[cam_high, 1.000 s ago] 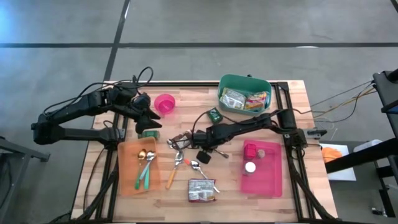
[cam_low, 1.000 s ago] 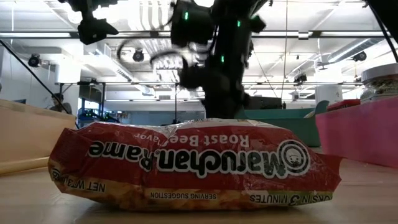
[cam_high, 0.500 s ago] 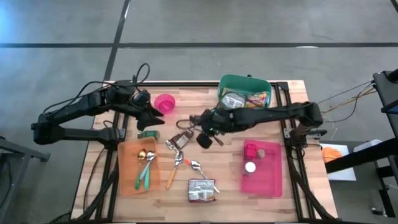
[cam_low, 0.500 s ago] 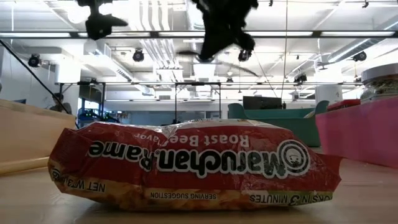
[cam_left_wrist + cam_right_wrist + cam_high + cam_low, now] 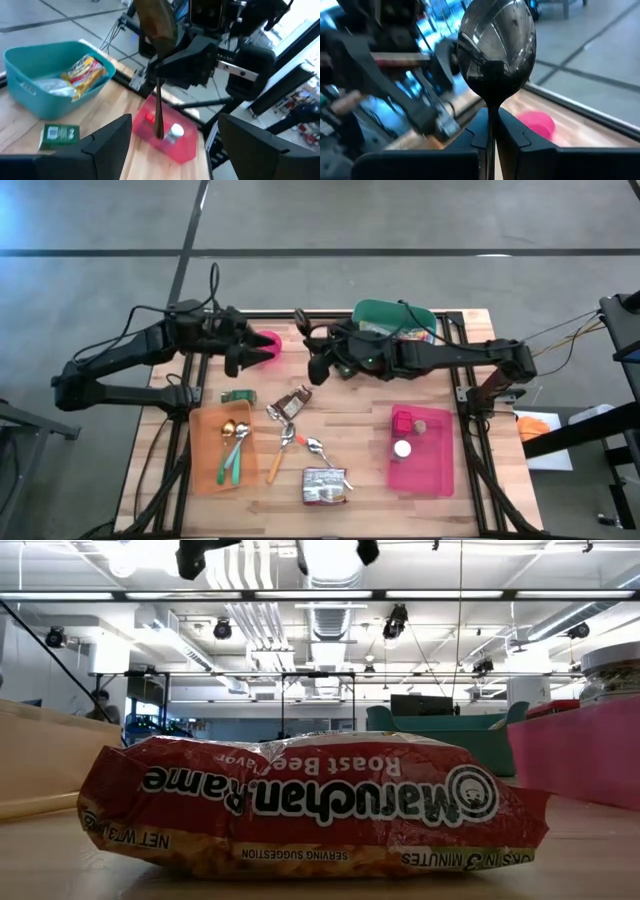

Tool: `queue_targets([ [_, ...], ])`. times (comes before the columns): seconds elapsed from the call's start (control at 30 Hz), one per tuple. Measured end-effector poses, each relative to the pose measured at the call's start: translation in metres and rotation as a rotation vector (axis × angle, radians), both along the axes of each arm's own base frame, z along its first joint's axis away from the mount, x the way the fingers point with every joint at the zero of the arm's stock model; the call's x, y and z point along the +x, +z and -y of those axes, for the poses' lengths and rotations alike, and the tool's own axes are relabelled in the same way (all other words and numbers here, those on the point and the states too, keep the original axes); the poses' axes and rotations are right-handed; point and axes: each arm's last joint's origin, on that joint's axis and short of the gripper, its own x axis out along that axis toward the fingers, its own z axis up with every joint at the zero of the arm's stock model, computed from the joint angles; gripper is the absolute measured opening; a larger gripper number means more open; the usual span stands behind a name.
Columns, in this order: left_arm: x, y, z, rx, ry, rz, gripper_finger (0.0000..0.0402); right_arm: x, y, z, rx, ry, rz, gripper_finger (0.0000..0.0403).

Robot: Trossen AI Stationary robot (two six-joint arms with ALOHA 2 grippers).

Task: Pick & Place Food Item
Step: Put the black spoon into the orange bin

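Wooden slats form the table (image 5: 370, 430) I work over, with a bright open hall behind. My right gripper (image 5: 492, 132) is raised near the teal bin (image 5: 395, 330) at the far edge, jaws clenched on a metal spoon (image 5: 496, 50). My left gripper (image 5: 238, 358) hovers beside the pink bowl (image 5: 266, 345), fingers spread and empty. At the near edge lies the ramen packet (image 5: 310, 802), flat, between the orange tray (image 5: 205, 455) and the pink tray (image 5: 425, 460).
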Motion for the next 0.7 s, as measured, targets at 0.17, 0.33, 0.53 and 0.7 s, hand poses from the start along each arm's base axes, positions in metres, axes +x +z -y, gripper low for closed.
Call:
queue_targets([
  [0.17,0.017,-0.004,0.000,-0.021,-0.024,0.011,0.0298,0.003,0.011,0.001,-0.042,0.006,0.107,0.0009],
  [0.33,0.037,-0.007,0.004,-0.011,-0.064,0.045,0.0298,0.004,0.020,0.001,-0.069,0.026,0.188,0.0009],
  [0.53,0.054,-0.008,0.005,0.006,-0.091,0.110,0.0298,0.005,0.020,0.000,-0.068,0.042,0.200,0.0009],
  [0.7,0.062,-0.010,0.007,0.005,-0.104,0.107,0.0298,0.007,0.022,-0.001,-0.069,0.094,0.230,0.0009],
])
